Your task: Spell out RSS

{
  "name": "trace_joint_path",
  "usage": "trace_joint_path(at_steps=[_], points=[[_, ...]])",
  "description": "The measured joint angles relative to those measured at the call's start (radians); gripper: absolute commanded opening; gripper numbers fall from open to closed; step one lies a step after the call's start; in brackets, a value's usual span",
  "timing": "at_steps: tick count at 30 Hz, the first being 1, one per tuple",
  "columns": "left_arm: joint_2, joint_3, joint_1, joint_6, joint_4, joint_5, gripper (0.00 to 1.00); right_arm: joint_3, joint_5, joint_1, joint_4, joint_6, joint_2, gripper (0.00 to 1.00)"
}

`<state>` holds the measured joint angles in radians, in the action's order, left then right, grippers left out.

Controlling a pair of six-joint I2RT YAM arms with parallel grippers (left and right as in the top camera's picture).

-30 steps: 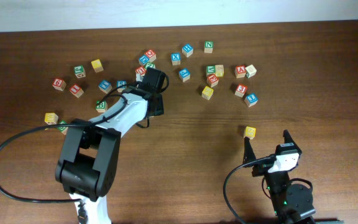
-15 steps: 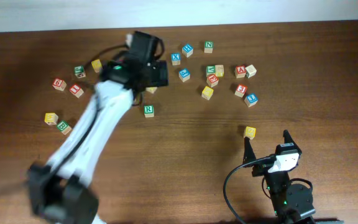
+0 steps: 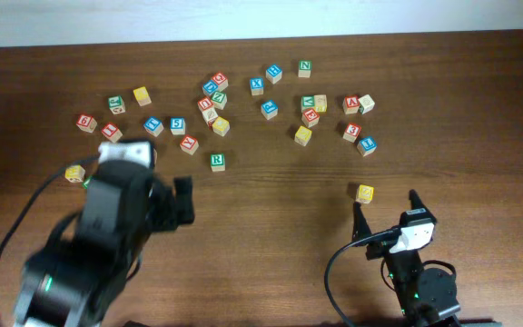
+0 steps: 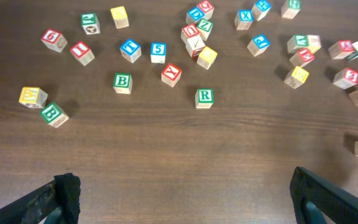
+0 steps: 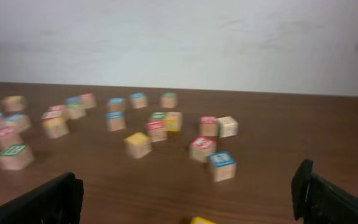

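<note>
A green R block [image 3: 217, 162] lies alone on the brown table, just in front of the scattered cluster of letter blocks [image 3: 216, 95]; in the left wrist view the R block [image 4: 204, 98] sits centre-top. My left gripper [image 3: 178, 198] hangs blurred above the near left of the table, well short of the R block. In its own view the left gripper [image 4: 185, 193] is open with bare wood between the fingers [image 4: 67, 190]. My right gripper [image 3: 384, 207] stands open at the near right, just in front of a yellow block [image 3: 364, 193]. In its own view the right gripper [image 5: 185, 193] is empty.
Letter blocks are strewn across the far half of the table, from a yellow block [image 3: 74, 173] and a green B block [image 4: 53, 114] on the left to a blue block [image 3: 367, 145] on the right. A white wall [image 5: 179, 43] backs the table.
The left arm swung off the block cluster and drew back to the near left, jaws opening wide. The green R block, covered by the arm a second ago, lies uncovered. The right arm has not moved.
</note>
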<state>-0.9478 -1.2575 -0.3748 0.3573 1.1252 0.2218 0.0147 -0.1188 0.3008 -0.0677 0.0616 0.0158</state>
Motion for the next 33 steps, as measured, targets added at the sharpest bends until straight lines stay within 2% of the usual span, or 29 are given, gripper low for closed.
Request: trace_joint_path(at_steps=[5, 7, 11, 15, 19, 23, 27, 28, 29, 31, 33], points=[[0.168, 0.039, 0.000, 0.003, -0.004, 0.000, 0.99, 0.000, 0.262, 0.000, 0.006, 0.351, 0.000, 0.99], [0.177, 0.039, 0.000, 0.003, -0.004, 0.000, 0.99, 0.000, 0.351, 0.000, 0.014, 0.418, 0.000, 0.99], [0.175, 0.039, 0.000, 0.003, -0.004, 0.000, 0.99, 0.000, 0.580, 0.000, 0.021, 0.491, 0.000, 0.98], [0.175, 0.039, 0.000, 0.003, -0.004, 0.000, 0.99, -0.003, 0.653, 0.000, 0.089, 0.572, 0.000, 0.98], [0.175, 0.039, 0.000, 0.003, -0.005, 0.000, 0.99, -0.002, 0.667, 0.000, 0.122, 0.563, 0.013, 0.98], [0.175, 0.044, 0.000, 0.003, -0.005, 0.000, 0.99, 0.114, 0.644, 0.000, 0.119, 0.425, 0.283, 0.98], [0.174, 0.047, 0.000, 0.003, -0.008, 0.000, 0.99, 0.428, 0.613, -0.001, 0.070, 0.261, 0.782, 0.98], [0.174, 0.048, 0.000, 0.004, -0.006, 0.000, 0.99, 0.524, 0.606, -0.001, 0.018, 0.232, 0.899, 1.00], [0.174, 0.048, 0.000, 0.006, -0.004, 0.000, 0.99, 0.673, 0.590, -0.001, -0.069, 0.173, 1.066, 0.98], [0.174, 0.049, 0.000, 0.006, -0.006, 0.000, 0.99, 0.875, 0.566, -0.001, -0.215, 0.076, 1.268, 0.95], [0.174, 0.050, 0.000, 0.006, -0.006, 0.000, 0.99, 1.117, 0.537, -0.001, -0.394, -0.090, 1.484, 0.95]])
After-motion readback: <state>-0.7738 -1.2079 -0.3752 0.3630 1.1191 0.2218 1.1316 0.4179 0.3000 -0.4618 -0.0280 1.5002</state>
